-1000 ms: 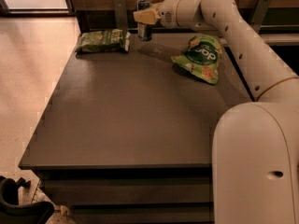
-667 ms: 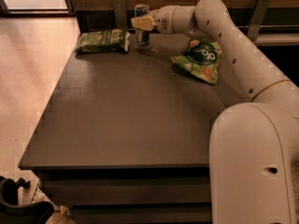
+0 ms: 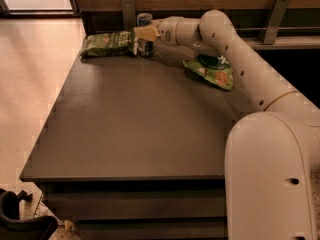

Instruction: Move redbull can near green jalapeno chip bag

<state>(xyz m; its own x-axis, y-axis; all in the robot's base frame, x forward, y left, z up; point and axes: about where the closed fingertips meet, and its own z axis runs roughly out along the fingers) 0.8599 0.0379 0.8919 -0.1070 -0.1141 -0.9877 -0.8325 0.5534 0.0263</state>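
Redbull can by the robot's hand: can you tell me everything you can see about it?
The redbull can is a slim, tall metal drink can, dark bluish with a silvery top. It stands upright at the far edge of the table, right beside the green jalapeno chip bag. The gripper is opening around its middle, hiding that part. Its bottom rests on the table.

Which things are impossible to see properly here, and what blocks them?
All in the camera view:
- Redbull can: middle hidden by the gripper, which sits at the can near the table's far edge.
- Green jalapeno chip bag: lettering too small to read.
- Bright green bag: upper part covered by the arm.
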